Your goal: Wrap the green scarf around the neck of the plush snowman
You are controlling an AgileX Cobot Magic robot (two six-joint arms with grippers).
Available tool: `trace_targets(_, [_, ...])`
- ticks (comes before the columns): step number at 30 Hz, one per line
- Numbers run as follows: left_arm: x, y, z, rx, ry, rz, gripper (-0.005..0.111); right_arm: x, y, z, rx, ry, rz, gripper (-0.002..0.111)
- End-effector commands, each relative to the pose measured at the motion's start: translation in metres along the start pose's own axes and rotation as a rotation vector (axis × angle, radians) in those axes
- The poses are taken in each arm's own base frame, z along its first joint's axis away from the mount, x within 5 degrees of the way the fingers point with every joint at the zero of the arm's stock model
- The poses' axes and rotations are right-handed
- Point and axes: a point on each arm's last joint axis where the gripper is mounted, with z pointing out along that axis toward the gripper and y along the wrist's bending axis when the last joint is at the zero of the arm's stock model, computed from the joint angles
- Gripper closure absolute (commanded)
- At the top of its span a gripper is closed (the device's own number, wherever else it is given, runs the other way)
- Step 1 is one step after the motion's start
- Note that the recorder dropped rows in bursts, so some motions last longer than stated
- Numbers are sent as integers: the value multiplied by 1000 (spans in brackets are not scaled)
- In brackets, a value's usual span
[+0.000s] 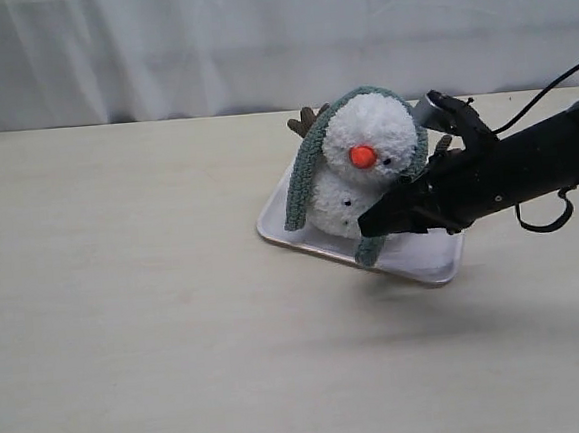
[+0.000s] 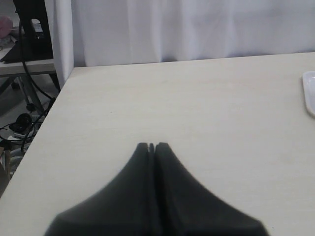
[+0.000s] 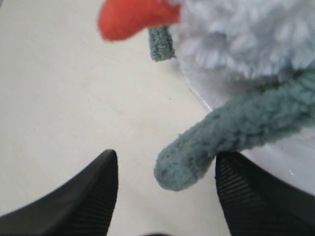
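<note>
The plush snowman sits tilted on a white tray. The green scarf arcs over the top of its head, and one end hangs down each side. My right gripper is low in front of the snowman's body, at the scarf end on the right. In the right wrist view this gripper is open, and the rounded scarf end lies loose between the jaws, close against one finger. Above it are the white fluff and orange nose. My left gripper is shut over bare table.
The tray's rim shows at the side of the left wrist view. The pale table stretches wide to the left and front of the tray. A white curtain hangs along the back edge.
</note>
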Motion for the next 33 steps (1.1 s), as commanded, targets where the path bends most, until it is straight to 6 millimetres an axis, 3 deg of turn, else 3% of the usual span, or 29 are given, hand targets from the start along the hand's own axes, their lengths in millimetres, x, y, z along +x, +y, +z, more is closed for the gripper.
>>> trace_targets(1, [-1, 0, 0, -2, -13, 0, 107, -5, 17, -21, 5, -11, -7, 52])
trace_targets(7, [-1, 0, 0, -2, -13, 0, 107, -3, 39, -46, 5, 23, 36, 52])
trace_targets(12, [-1, 0, 0, -2, -13, 0, 107, 1, 48, -50, -54, 68, 84, 52])
trace_targets(17, [-1, 0, 0, -2, -13, 0, 107, -17, 60, -67, -39, -4, -18, 53])
trace_targets(20, [-1, 0, 0, -2, -13, 0, 107, -34, 68, -89, 62, -70, -49, 62])
trace_targets(25, [-1, 0, 0, -2, -13, 0, 107, -54, 69, -118, 289, -176, -74, 104])
trace_targets(28, [-1, 0, 0, -2, -13, 0, 107, -67, 61, -123, 376, -189, -52, 104])
trace_targets(33, [-1, 0, 0, -2, -13, 0, 107, -104, 38, -106, 390, -130, -22, 104])
